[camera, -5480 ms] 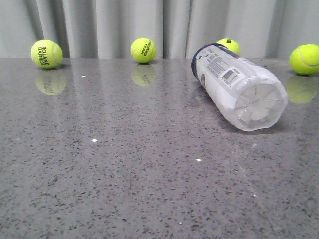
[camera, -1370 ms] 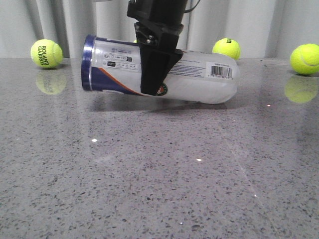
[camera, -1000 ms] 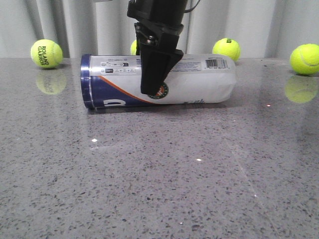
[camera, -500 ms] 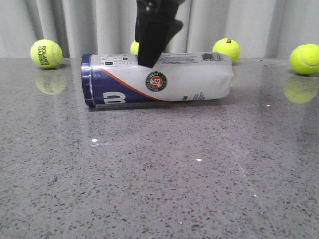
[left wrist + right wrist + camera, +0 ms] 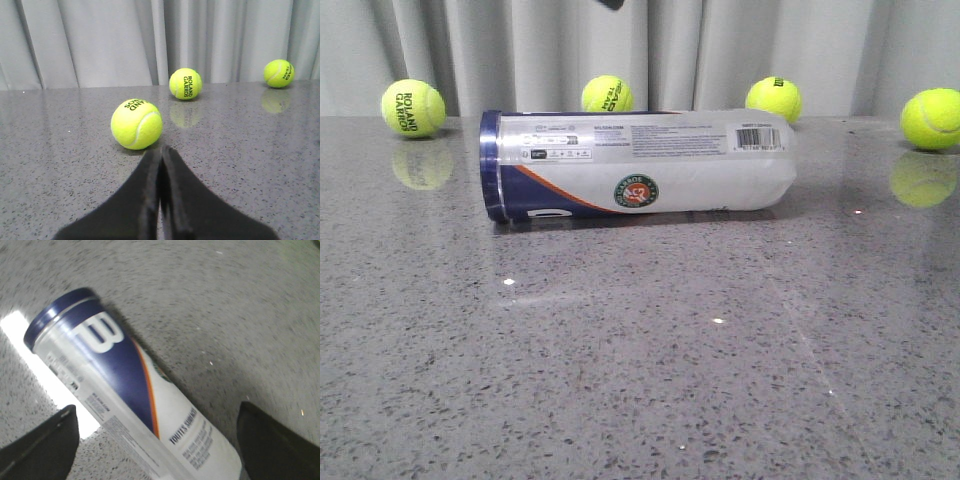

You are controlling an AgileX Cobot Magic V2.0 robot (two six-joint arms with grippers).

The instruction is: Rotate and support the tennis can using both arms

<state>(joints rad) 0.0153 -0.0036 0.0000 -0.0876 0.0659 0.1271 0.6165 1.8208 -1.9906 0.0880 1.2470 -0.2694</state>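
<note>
The tennis can (image 5: 635, 168) lies on its side across the grey table, navy end band to the left, barcode at the upper right, round green logo facing the camera. In the right wrist view the can (image 5: 150, 405) runs slantwise between my right gripper's (image 5: 155, 412) wide-open fingers (image 5: 50, 440), which hang above it without touching. In the front view only a black tip (image 5: 610, 3) of that gripper shows at the top edge. My left gripper (image 5: 161, 150) is shut and empty, low over the table away from the can, which does not show in its view.
Several tennis balls stand along the back by the curtain: far left (image 5: 413, 108), centre (image 5: 607, 97), right (image 5: 773, 98) and far right (image 5: 931, 118). Another ball (image 5: 136, 123) lies just beyond my left fingertips, with two more (image 5: 185, 83) (image 5: 278, 73) behind it.
My right gripper turned the can crosswise, set it down, let go and rose almost out of the front view. The can has since rolled slightly, logo lower.
</note>
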